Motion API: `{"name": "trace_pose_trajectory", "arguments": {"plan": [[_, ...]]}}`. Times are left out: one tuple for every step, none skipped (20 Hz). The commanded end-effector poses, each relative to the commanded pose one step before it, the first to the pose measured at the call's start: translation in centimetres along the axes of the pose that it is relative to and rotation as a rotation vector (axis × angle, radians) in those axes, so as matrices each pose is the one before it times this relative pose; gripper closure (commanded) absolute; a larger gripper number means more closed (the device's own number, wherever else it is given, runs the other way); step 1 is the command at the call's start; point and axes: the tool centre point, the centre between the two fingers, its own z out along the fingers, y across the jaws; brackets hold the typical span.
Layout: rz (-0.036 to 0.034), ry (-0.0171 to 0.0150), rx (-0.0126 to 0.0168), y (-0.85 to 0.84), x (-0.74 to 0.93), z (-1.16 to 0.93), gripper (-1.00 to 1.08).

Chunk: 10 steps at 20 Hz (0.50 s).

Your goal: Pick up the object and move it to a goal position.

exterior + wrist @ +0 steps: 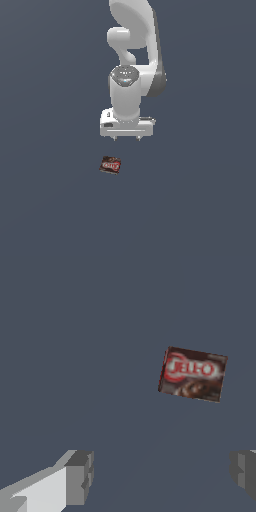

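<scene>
The object is a small flat dark-brown box [110,165] with a red-and-white label. It lies flat on the grey floor, slightly turned. In the wrist view the box [192,374] shows its label face up. My white gripper [127,138] hangs above the floor, behind the box and a little to the exterior view's right of it. It is open and empty, with its grey fingertips [79,477] wide apart. The gripper [162,473] does not touch the box.
The plain dark grey floor [200,200] fills both views. The white arm [132,60] rises behind the gripper to the top of the exterior view. No goal marker shows.
</scene>
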Motion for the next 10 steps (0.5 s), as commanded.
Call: {"name": "trace_pose_trajectory", "arguments": {"plan": [[0.0,0.0,0.0,0.001,0.0,0.0,-0.92],[-0.00079,0.00057,-0.00007,-0.068,0.016,-0.054,-0.92],[-0.00193,0.00141,-0.00013,-0.173,0.051,-0.143,-0.92],[-0.00319,0.00234,-0.00022,-0.285,0.08,-0.235,-0.92],[-0.00437,0.00322,-0.0003,-0.391,0.108,-0.323,-0.92],[-0.00543,0.00402,-0.00038,-0.487,0.132,-0.403,-0.92],[-0.00495,0.00368,-0.00035,-0.445,0.118,-0.37,-0.92],[-0.00353,0.00265,-0.00026,-0.321,0.085,-0.267,-0.92],[-0.00227,0.00171,-0.00017,-0.205,0.052,-0.171,-0.92],[-0.00095,0.00073,-0.00007,-0.085,0.02,-0.071,-0.92]]}}
